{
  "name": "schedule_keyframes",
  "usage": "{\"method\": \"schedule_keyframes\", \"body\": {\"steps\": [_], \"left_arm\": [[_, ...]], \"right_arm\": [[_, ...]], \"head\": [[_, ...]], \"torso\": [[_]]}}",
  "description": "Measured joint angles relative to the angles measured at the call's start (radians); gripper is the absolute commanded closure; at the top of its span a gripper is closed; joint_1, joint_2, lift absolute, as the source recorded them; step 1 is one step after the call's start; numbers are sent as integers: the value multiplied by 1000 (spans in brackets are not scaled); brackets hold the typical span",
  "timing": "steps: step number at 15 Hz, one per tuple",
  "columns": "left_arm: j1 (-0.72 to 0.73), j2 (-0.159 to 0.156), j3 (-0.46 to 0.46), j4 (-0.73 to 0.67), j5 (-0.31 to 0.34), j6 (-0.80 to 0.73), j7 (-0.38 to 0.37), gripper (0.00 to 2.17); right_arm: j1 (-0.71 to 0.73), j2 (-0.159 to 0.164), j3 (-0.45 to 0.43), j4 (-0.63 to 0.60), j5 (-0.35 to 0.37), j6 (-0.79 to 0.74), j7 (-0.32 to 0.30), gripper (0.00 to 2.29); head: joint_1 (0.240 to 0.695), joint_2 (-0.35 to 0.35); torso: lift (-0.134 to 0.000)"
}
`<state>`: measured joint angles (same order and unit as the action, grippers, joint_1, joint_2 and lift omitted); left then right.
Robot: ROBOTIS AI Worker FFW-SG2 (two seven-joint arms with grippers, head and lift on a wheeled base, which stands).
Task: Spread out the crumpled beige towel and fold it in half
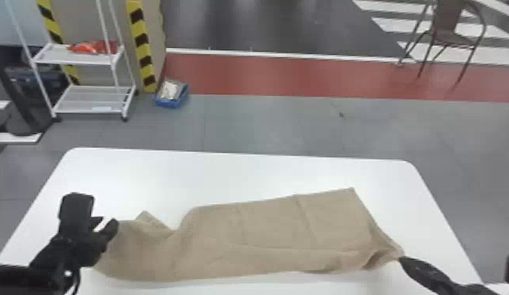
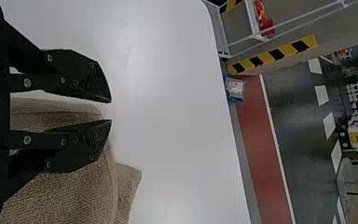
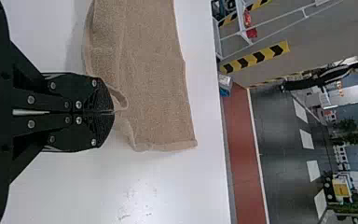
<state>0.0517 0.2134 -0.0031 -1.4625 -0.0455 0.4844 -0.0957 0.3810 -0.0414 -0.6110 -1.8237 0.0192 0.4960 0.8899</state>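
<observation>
The beige towel [image 1: 265,235] lies stretched across the table, smoother on the right and rumpled at its left end, where a corner pokes up. My left gripper [image 1: 104,225] is over that left end. In the left wrist view my left gripper [image 2: 111,111] has its fingers apart, with the towel [image 2: 70,196] beneath and beside them. At the towel's near right corner is my right gripper [image 1: 401,259]. The right wrist view shows my right gripper [image 3: 113,112] closed on a corner of the towel [image 3: 154,84].
The white table [image 1: 226,172] has bare surface beyond the towel and at both sides. On the floor past it stand a white shelf rack [image 1: 88,111], a blue box [image 1: 171,102] and a brown chair [image 1: 453,37].
</observation>
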Motion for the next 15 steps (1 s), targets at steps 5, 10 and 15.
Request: {"method": "schedule_keyframes", "body": {"steps": [5,10,15], "left_arm": [[13,2,-5,-23,10,24,-16,748],[-24,-5,-22,10,7,49,-20,745],[-54,-1,-52,62,-20,36,-18,748]], "right_arm": [[0,0,-3,2,4,-7,-3,1598],[0,0,7,7,4,-21,-4,1598],[4,0,-7,5,1,-21,6,1598]], "head": [[695,-110],[695,-116],[695,-123]], "torso": [[0],[0],[0]]}}
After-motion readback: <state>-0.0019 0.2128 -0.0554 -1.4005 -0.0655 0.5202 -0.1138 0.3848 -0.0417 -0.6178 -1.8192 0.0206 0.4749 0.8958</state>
